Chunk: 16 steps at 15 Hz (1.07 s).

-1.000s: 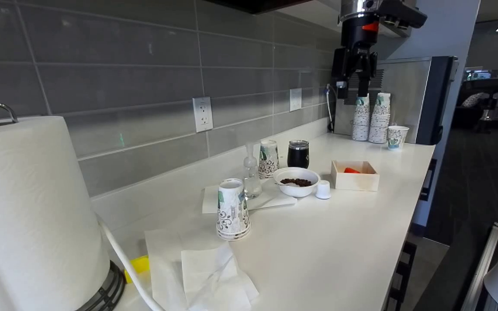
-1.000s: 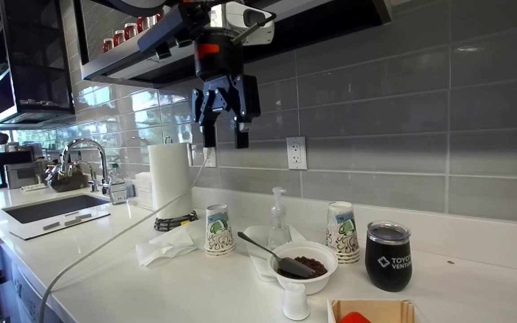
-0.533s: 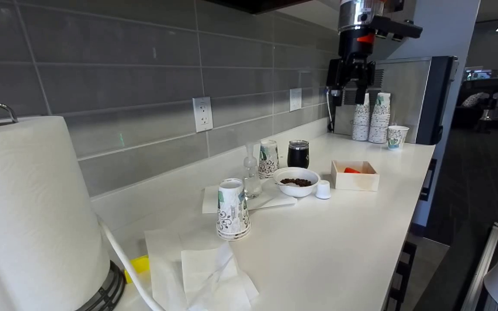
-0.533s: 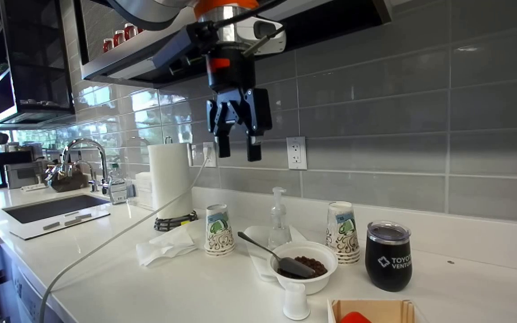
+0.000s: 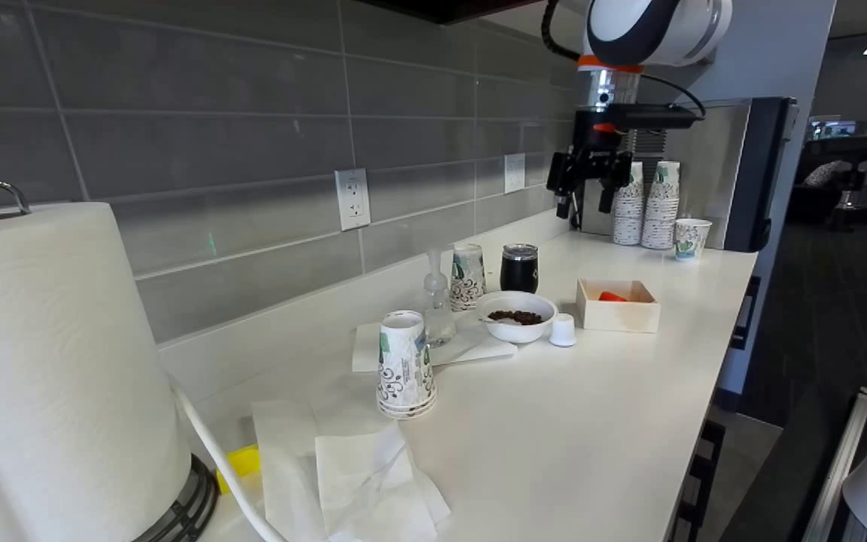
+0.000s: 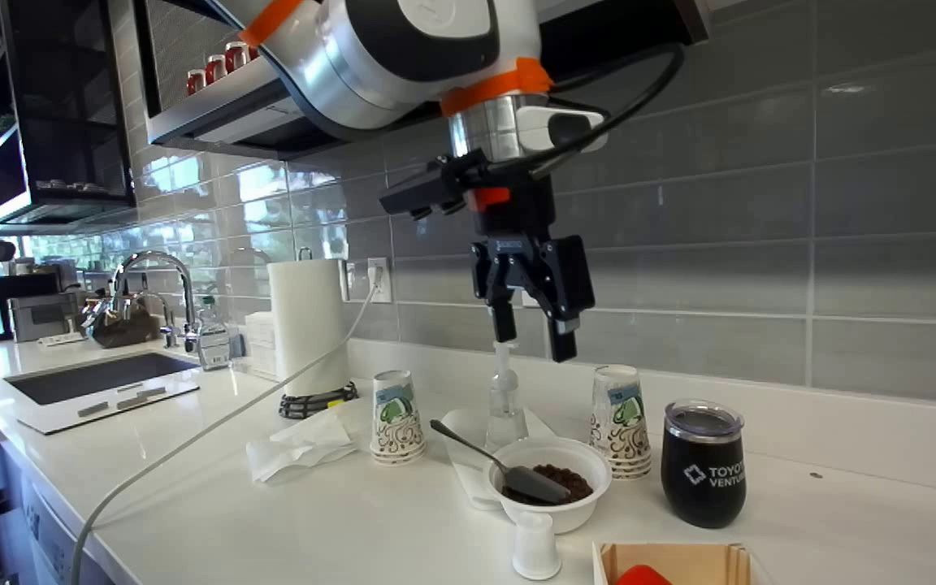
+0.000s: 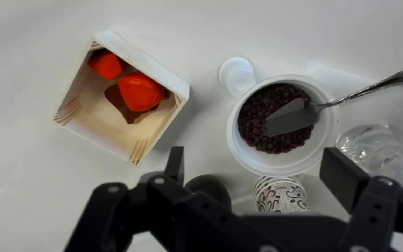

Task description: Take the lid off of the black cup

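Note:
The black cup stands upright on the white counter, with white lettering on its side; it also shows in an exterior view. The round, dark-looking lid, with a clear rim, sits on top of it; it shows here too. My gripper is open and empty, high above the counter and apart from the cup. It also shows in an exterior view. In the wrist view the cup is partly hidden behind a finger, and the lid is hidden.
A white bowl of dark beans with a spatula stands near the cup. Patterned cups, a soap bottle, a small white cup and a wooden box are close. A tiled wall runs behind.
My gripper has come down and moved rightward in one exterior picture, slightly leftward in another, nearer the black cup. It stays open. The cup and lid have not moved.

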{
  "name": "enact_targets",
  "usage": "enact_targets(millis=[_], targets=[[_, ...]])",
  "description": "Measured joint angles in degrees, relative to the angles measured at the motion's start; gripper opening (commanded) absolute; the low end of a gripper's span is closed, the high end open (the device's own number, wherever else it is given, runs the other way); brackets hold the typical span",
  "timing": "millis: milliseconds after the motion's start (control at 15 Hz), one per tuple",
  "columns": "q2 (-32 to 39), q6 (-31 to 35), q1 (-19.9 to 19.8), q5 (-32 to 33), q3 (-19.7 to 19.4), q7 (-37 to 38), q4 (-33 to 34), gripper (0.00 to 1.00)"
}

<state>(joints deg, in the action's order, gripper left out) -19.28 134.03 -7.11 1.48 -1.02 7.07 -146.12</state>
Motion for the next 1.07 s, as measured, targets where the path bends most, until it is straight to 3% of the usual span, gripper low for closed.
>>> enact_targets(millis=[467,1067], targets=[[15.04,10.96,-1.09,-0.51,-2.69,1.24,8.3,1.0],[30.56,13.05,-1.09,-7.6,-3.71,-2.18,23.27,1.0]])
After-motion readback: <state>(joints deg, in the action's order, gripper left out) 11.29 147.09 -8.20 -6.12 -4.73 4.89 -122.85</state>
